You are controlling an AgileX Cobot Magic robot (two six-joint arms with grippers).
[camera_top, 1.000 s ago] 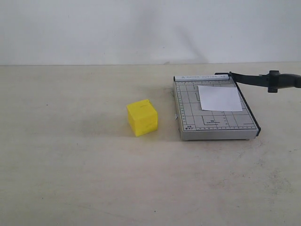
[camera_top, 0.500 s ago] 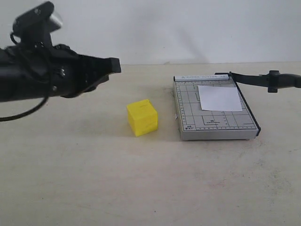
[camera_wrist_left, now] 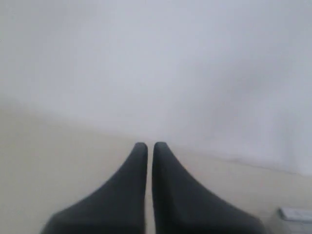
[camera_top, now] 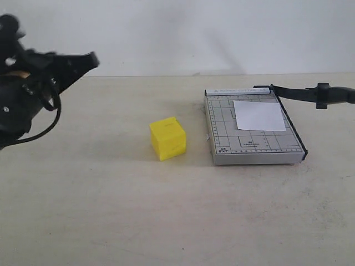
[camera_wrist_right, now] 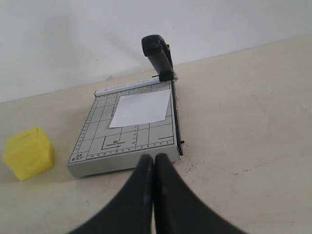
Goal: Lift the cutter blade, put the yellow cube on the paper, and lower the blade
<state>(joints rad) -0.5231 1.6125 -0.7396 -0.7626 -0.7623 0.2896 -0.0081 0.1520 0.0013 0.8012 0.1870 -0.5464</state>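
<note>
The yellow cube point(camera_top: 167, 138) sits on the table left of the grey gridded trimmer point(camera_top: 222, 136); it also shows in the right wrist view point(camera_wrist_right: 29, 152). The white paper point(camera_top: 259, 115) lies on the trimmer's far right part. The cutter blade point(camera_top: 310, 94) stands raised off the base, its thick handle point(camera_wrist_right: 157, 48) up in the air. My left gripper point(camera_top: 91, 58) hovers far left, well away from the cube, shut and empty point(camera_wrist_left: 149, 145). My right gripper point(camera_wrist_right: 154, 157) is shut and empty, high over the table and well back from the trimmer; it is outside the exterior view.
A white wall point(camera_top: 177, 33) backs the beige table point(camera_top: 166, 221). The left arm's body and cable point(camera_top: 28, 100) fill the far left of the exterior view.
The left arm swung into view towards the middle, then pulled back to the left. Cube, trimmer, paper and blade have not moved.
</note>
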